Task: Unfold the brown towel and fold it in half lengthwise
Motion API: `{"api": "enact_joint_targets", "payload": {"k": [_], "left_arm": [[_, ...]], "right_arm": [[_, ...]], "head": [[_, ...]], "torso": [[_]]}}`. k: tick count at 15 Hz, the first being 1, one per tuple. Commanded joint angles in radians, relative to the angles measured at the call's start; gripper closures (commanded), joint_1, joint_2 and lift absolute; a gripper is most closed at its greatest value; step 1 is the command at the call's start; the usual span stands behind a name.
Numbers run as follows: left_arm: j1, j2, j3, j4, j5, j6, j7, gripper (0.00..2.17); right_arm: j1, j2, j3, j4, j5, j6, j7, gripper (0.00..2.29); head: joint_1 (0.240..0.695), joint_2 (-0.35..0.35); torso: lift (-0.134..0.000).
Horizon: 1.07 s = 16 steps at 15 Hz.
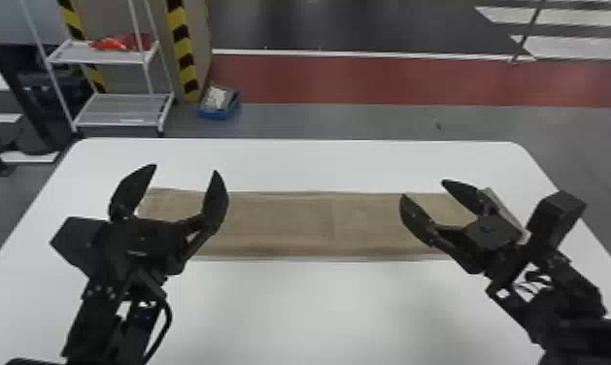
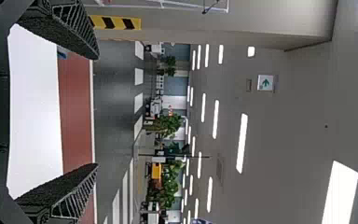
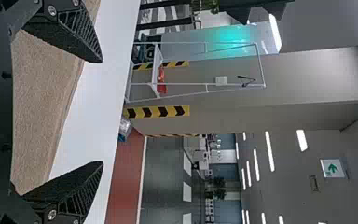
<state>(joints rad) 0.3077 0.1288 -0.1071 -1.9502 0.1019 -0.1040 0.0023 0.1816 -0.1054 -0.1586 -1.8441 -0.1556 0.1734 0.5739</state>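
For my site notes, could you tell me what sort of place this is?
Probably an industrial hall or robot test area: striped yellow-black guards, a wheeled rack and a red floor lane.

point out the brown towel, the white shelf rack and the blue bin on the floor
brown towel [image 1: 289, 223]: head view, middle of its upper face
white shelf rack [image 1: 117, 110]: head view, its lower shelf
blue bin [image 1: 216, 115]: head view, its near wall
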Motion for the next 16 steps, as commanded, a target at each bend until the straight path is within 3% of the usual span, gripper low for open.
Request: {"api": "enact_joint_targets", "payload": {"k": [1, 6, 16], "left_arm": [[0.016, 0.0, -0.025, -0.003, -0.045, -0.007, 0.015, 0.07], [0.057, 0.0, -0.026, -0.026, -0.088, -0.013, 0.068, 0.07], [0.048, 0.008, 0.066, -0.019, -0.105, 0.109, 0.05, 0.09]], "right_arm": [[0.038, 0.009, 0.057, -0.061, 0.004, 0.025, -0.066, 0.12], [0.099, 0.019, 0.096, -0.084, -0.018, -0.027, -0.19, 0.12], [0.185, 0.019, 0.045, -0.109, -0.019, -0.094, -0.187, 0.12]], "head": [[0.695, -0.038], [0.695, -0.015], [0.695, -0.007]], "torso": [[-0.125], [-0.125], [-0.125]]}}
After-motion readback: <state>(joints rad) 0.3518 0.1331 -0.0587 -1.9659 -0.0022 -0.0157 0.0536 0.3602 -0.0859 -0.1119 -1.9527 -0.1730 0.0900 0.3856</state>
